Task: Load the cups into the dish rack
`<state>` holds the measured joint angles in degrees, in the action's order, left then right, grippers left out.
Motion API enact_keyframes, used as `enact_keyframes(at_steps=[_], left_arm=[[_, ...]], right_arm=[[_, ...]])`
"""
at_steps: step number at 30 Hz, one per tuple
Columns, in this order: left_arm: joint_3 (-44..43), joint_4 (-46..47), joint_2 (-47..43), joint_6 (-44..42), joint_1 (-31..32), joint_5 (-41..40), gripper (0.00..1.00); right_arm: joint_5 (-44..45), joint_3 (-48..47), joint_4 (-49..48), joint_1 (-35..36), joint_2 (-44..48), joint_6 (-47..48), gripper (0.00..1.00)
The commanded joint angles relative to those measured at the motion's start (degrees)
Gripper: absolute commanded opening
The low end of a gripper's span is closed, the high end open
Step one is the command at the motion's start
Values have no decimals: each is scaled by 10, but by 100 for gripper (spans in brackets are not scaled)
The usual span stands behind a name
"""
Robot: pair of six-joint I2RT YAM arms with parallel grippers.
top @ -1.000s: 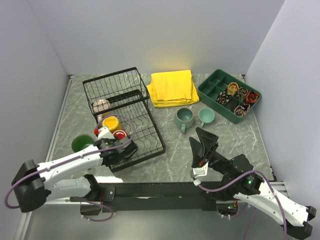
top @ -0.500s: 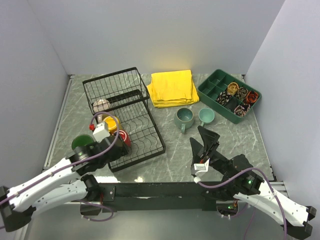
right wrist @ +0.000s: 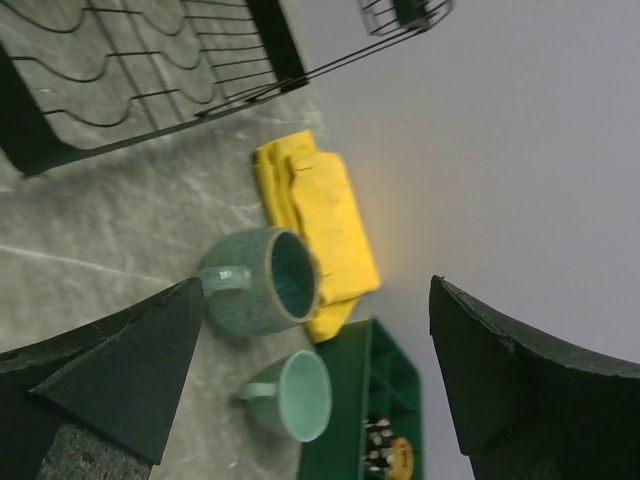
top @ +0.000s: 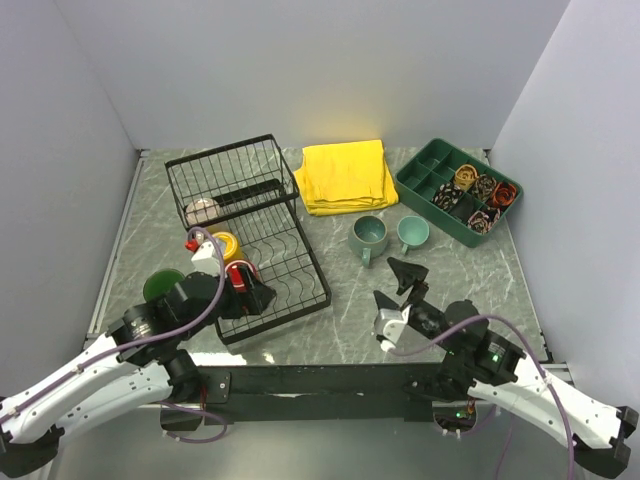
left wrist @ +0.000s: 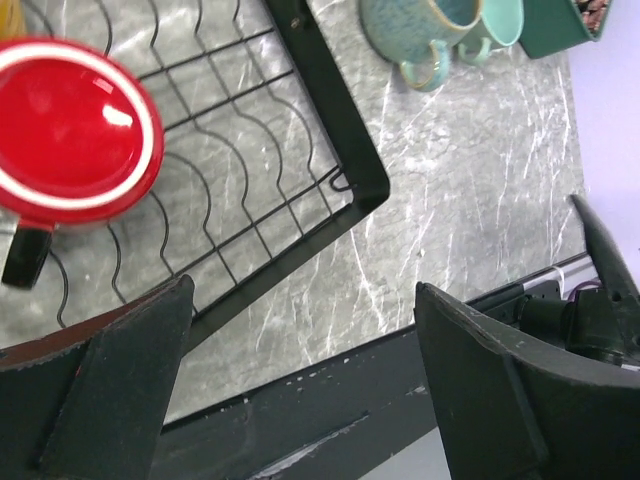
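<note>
I've drawn my left hand (left wrist: 300, 350) back from the dish rack (left wrist: 335, 110), fingers apart and empty. The glossy red cup (left wrist: 75, 125), pale-ringed at the base, stands upside down in the slotted tray. My right hand (top: 398, 285) gapes near two teal cups (top: 369, 236) on the surface (top: 350, 320).

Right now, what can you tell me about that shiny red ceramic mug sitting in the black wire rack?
The shiny red ceramic mug stands upside down, mouth down, with a pale ring on its base and a dark-looking handle. It rests on the wavy wires in the flat tray of the black wire dish rack. The open left gripper does not touch it.
</note>
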<state>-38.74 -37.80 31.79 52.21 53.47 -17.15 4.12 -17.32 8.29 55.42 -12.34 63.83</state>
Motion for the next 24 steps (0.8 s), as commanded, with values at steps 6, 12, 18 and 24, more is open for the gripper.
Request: enact_keyframes(at_steps=[6, 12, 18, 24], left_arm=[[-45, 76, 26, -67, 1, 12, 96], [-37, 94, 14, -54, 2, 29, 96], [-21, 116, 2, -33, 2, 44, 96], [-29, 130, 15, -35, 1, 64, 96]], right_arm=[[-53, -159, 147, -85, -158, -203, 99], [-252, -313, 272, -208, -312, -282, 100], [-264, -359, 291, -232, -365, -309, 100], [-278, -427, 307, -289, -455, -334, 100]])
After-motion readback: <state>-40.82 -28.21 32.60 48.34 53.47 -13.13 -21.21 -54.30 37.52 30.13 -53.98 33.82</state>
